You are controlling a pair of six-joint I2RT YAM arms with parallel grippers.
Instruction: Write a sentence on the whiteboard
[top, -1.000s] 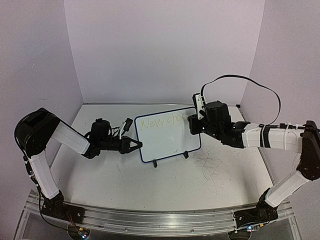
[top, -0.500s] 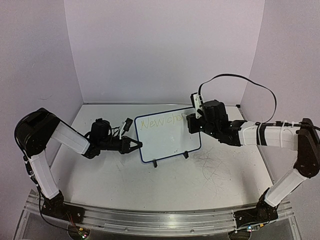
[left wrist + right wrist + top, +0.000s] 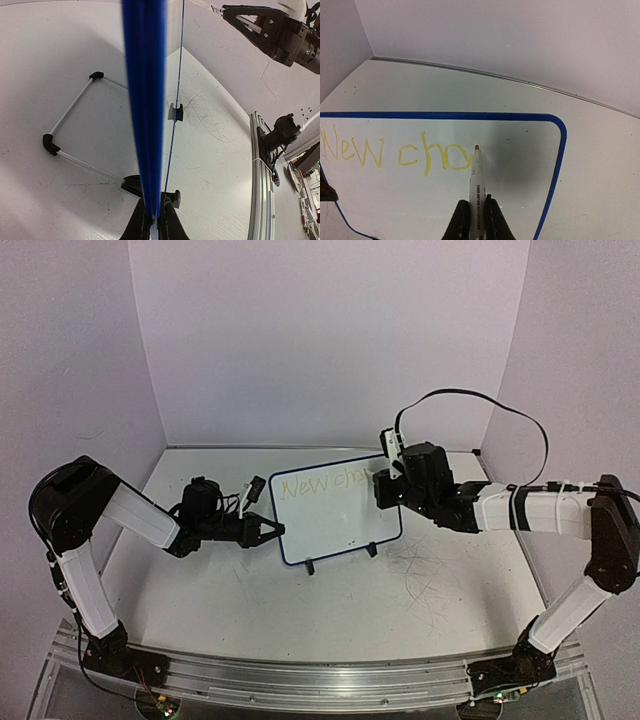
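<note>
The whiteboard (image 3: 340, 525) stands tilted on the table, blue-framed. The sentence (image 3: 320, 483) runs along its top in pale yellow and reads "New cho" (image 3: 395, 152) in the right wrist view. My left gripper (image 3: 278, 531) is shut on the board's left edge; in the left wrist view the blue frame (image 3: 145, 100) rises straight from between its fingers (image 3: 153, 202). My right gripper (image 3: 476, 202) is shut on a white marker (image 3: 476, 180), whose orange tip (image 3: 476, 147) rests at the board (image 3: 520, 175) just right of the "o". The right gripper (image 3: 378, 480) hovers at the board's upper right corner.
Two black feet (image 3: 310, 566) (image 3: 372, 550) prop the board, with a wire stand (image 3: 70, 107) behind it. Grey scribbles (image 3: 425, 575) mark the tabletop at the right. Walls close in on three sides, and a metal rail (image 3: 300, 680) runs along the near edge.
My right gripper with the marker has shifted slightly left along the board's top line. The left arm and the board have held still.
</note>
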